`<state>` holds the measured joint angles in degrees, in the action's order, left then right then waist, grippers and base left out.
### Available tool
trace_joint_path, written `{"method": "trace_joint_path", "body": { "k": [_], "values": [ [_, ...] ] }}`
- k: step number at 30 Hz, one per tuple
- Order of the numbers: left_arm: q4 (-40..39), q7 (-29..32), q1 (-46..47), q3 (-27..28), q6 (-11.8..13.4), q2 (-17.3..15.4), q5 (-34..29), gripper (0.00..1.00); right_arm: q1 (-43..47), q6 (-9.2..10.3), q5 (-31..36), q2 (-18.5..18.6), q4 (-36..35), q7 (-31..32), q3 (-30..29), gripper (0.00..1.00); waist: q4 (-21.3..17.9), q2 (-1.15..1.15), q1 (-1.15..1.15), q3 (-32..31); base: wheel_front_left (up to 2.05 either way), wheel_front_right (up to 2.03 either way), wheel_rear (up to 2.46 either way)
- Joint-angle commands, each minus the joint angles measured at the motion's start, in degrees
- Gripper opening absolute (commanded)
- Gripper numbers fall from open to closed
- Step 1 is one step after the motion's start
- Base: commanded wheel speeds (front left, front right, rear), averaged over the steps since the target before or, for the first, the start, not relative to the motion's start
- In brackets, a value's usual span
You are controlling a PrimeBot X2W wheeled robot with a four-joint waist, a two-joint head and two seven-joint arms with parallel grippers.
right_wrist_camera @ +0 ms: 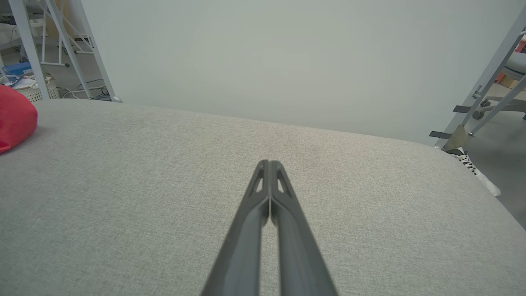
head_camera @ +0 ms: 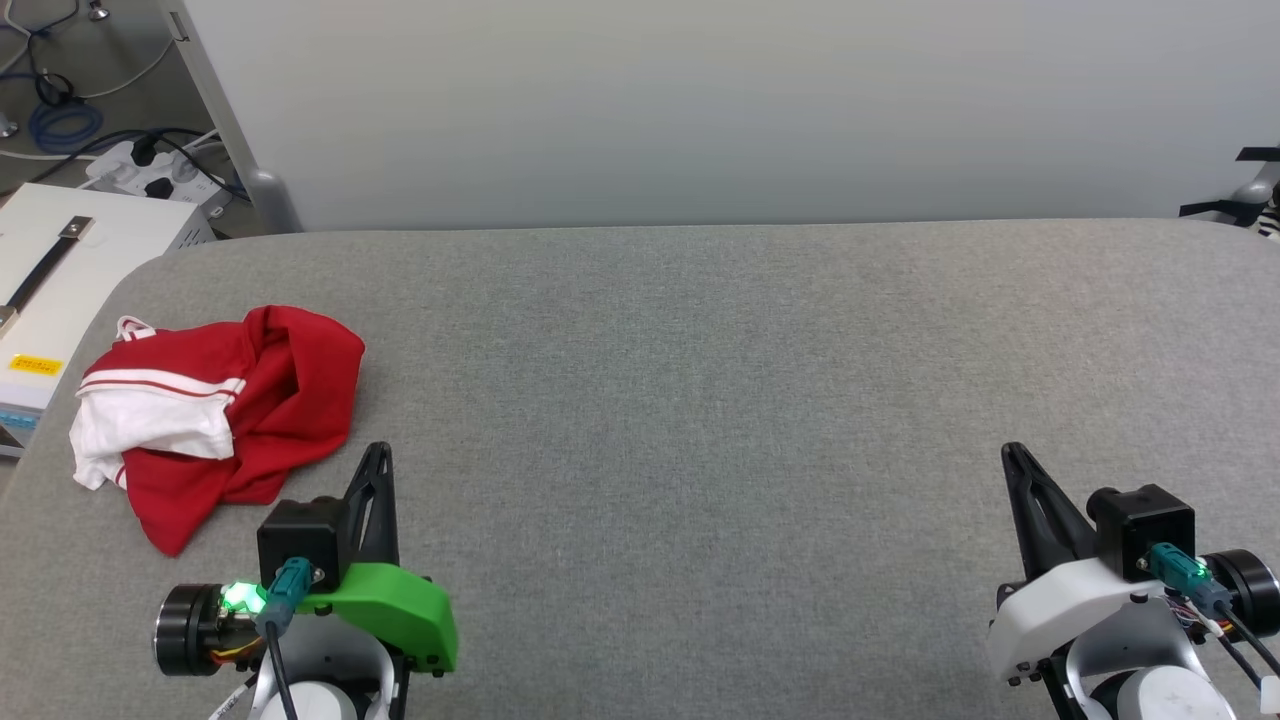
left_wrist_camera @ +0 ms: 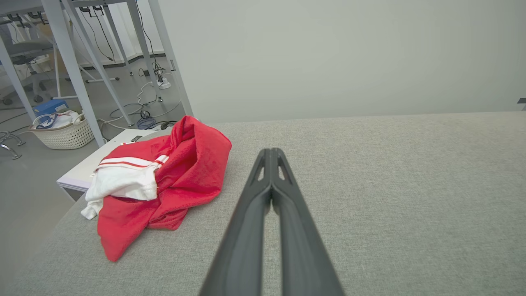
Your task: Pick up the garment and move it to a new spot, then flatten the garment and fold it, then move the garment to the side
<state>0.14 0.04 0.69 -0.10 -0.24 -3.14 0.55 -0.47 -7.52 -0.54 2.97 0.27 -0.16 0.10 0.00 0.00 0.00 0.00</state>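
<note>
The garment [head_camera: 220, 420] is a crumpled red jersey with a white sleeve and red-white striped trim, heaped near the table's left edge. The left wrist view shows the garment [left_wrist_camera: 164, 181] bunched up, left of my fingers. A red corner of the garment [right_wrist_camera: 14, 121] pokes in at the far left of the right wrist view. My left gripper [head_camera: 378, 452] is shut and empty, just right of and nearer than the heap, apart from it. Far off at the lower right, my right gripper [head_camera: 1010, 452] is also shut with nothing in it.
The grey fabric table [head_camera: 700, 400] spreads wide between both grippers. A white box [head_camera: 60, 260] stands off the table's left edge. A pale wall [head_camera: 700, 100] rises behind. On the floor to the left are cables and a white basket [left_wrist_camera: 61, 131].
</note>
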Motion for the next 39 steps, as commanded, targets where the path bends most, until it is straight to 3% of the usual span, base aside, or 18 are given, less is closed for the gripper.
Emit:
{"method": "trace_joint_path", "body": {
  "k": [1, 24, 25, 26, 27, 28, 39],
  "values": [
    [-0.1, 0.0, -0.7, 0.1, 0.2, 0.3, -0.6, 0.0, 0.5, 0.03, 0.5, -0.1, -0.3, 0.2, -0.1, 0.0, 0.0, 0.0, 0.0, 0.0, 0.0, 0.0, 0.0],
    [-0.1, 0.0, -0.7, 0.1, 0.2, 0.3, -0.6, 0.0, 0.5, 0.03, 0.5, -0.1, -0.3, 0.2, -0.1, 0.0, 0.0, 0.0, 0.0, 0.0, 0.0, 0.0, 0.0],
    [0.0, 0.0, 0.0, 0.0, 0.0, 0.0, 0.0, 1.0, 0.0, -0.01, 0.0, 0.0, 0.0, 0.0, 0.0, 1.0, 0.0, 0.0, 0.0, 0.0, 0.0, 0.0, 0.0],
    [0.0, 0.0, 0.0, 0.0, 0.0, 0.0, 0.1, 1.0, 0.0, -0.01, -0.1, 0.0, 0.0, 0.0, 0.0, 1.0, 0.0, 0.0, 0.0, 0.0, 0.0, 0.0, 0.0],
    [0.0, 0.0, 0.0, 0.0, 0.0, 0.0, 0.0, 0.0, 0.0, -0.01, -0.1, 0.0, 0.0, 0.0, 0.0, 0.0, 0.0, 0.0, 0.0, 0.0, 0.0, 0.0, 0.0],
    [0.0, 0.0, 0.0, 0.0, 0.0, 0.0, 0.0, 1.0, 0.0, -0.01, 0.0, 0.0, 0.0, 0.0, 0.0, 1.0, 0.0, 0.0, 0.0, 0.0, 0.0, 0.0, 0.0],
    [1.0, -1.3, 0.1, -0.4, 0.2, 0.0, 0.9, 1.0, 0.1, -0.01, -0.9, 0.0, 0.4, -1.3, -0.7, 1.0, -0.1, 0.0, 0.0, 0.1, 0.0, 0.0, 0.0]
  ]
}}
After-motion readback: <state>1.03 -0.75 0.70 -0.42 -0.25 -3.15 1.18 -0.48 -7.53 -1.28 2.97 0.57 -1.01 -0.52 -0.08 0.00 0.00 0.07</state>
